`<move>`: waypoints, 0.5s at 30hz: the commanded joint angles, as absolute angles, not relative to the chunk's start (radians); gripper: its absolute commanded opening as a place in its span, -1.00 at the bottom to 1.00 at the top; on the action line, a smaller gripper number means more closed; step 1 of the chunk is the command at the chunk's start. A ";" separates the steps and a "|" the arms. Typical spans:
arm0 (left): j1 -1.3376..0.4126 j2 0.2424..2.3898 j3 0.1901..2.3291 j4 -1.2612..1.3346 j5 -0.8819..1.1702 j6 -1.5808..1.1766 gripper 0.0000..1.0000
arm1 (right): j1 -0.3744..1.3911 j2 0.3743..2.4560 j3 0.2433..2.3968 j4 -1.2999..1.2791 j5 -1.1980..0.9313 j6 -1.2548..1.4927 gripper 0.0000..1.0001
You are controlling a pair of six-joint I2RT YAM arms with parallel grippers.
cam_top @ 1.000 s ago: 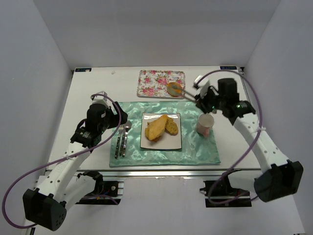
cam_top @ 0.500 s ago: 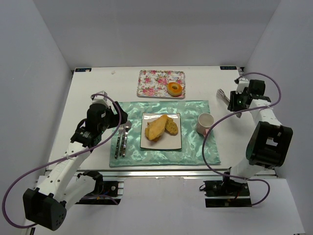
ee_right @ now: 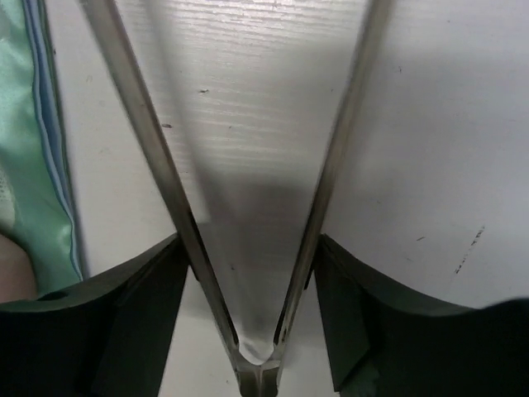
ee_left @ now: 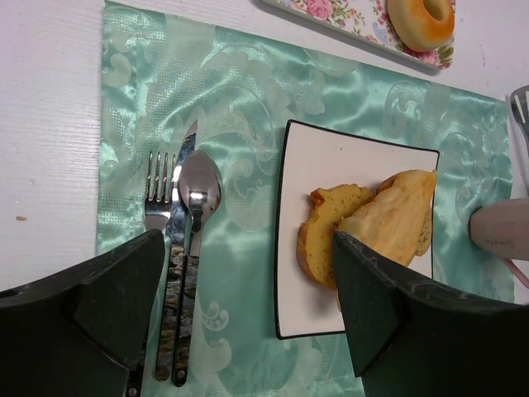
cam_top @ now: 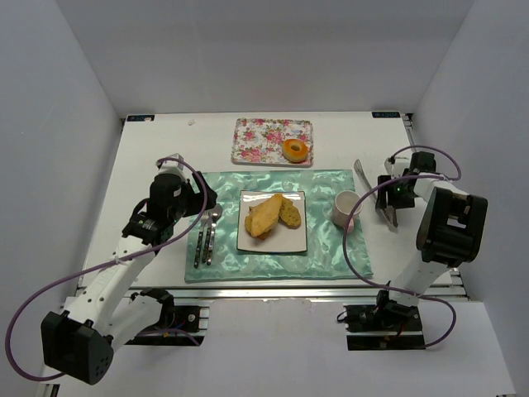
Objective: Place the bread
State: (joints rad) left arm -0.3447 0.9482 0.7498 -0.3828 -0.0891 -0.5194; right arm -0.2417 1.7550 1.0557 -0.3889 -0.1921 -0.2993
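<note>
While the white worktop [cam_top: 157, 157] fills most of the top view, a pale green satin placemat [cam_top: 331, 256] covers its middle. Above the placemat, toward the upper centre of the frame, lies a flowered tray [cam_top: 256, 141] with an orange ring-shaped piece [cam_top: 295, 150] at its right end.

At the centre of the placemat sits a white square plate [cam_top: 273, 244]. The bread [cam_top: 266, 215] is on this plate: 3 golden slices overlapping in a heap, the largest on top and a speckled one at its right.

The left gripper [ee_left: 248, 240] hangs over the left part of the placemat. Its jaws are spread wide with nothing between them.

At the right of the frame, on bare worktop beside the placemat, the right gripper [ee_right: 248, 244] brackets a pair of metal tongs [ee_right: 140, 141]. Each jaw rests against 1 arm of the tongs, which open in a V.

A pink cup [cam_top: 346, 207] stands on the placemat just right of the plate. Left of the plate lie a fork [ee_left: 155, 198], a knife [ee_left: 192, 136] and a spoon [ee_left: 198, 186], side by side and parallel.
</note>
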 commanded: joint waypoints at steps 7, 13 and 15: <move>-0.348 0.934 0.776 -0.373 -0.080 -0.511 0.86 | -0.290 1.603 1.123 -0.508 -0.176 -0.374 0.78; -0.348 0.908 0.769 -0.311 -0.057 -0.520 0.96 | -0.295 1.445 1.236 -0.586 -0.308 -0.428 0.79; -0.348 0.911 0.773 -0.287 -0.038 -0.520 0.96 | -0.295 1.396 1.259 -0.583 -0.347 -0.381 0.79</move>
